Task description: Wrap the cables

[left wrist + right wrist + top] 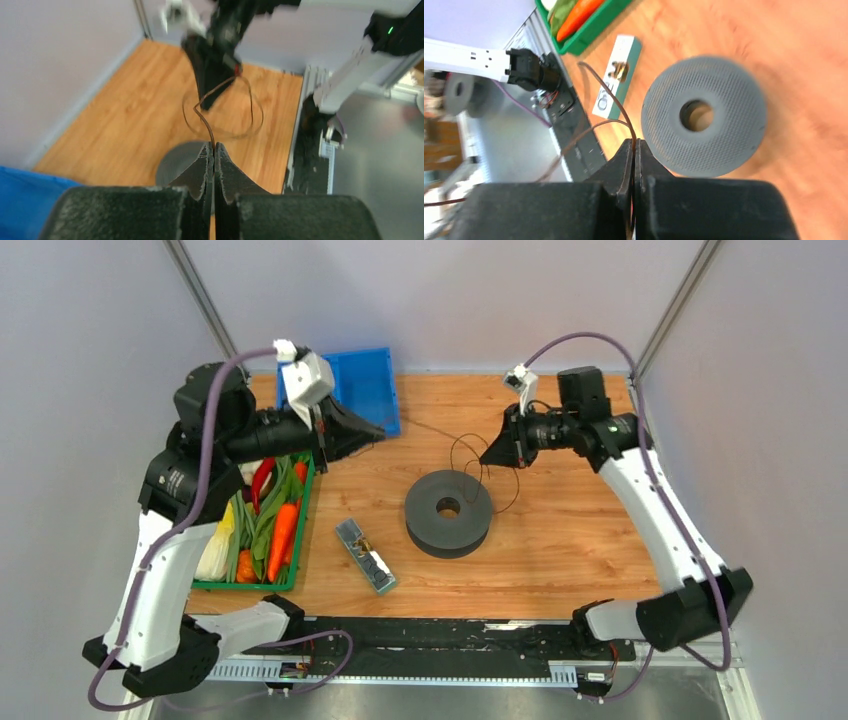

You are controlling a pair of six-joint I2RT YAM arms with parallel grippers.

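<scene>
The cable [453,453] is a very thin dark wire hanging in loose loops between my two grippers, above and behind the grey spool [448,512]. My left gripper [381,430] is raised near the blue bin and shut on one end of the cable [200,112]; the jaws are pressed together at the tips [214,146]. My right gripper [488,458] hovers just behind the spool and is shut on the cable [611,95], with the wire leaving its tips [634,142]. The spool [704,130] lies flat on the table with no cable wound on it.
A green tray [300,530] of vegetables stands at the left. A blue bin [370,390] is at the back left. A small green-edged board [365,555] lies left of the spool. A black rail [420,640] runs along the near edge.
</scene>
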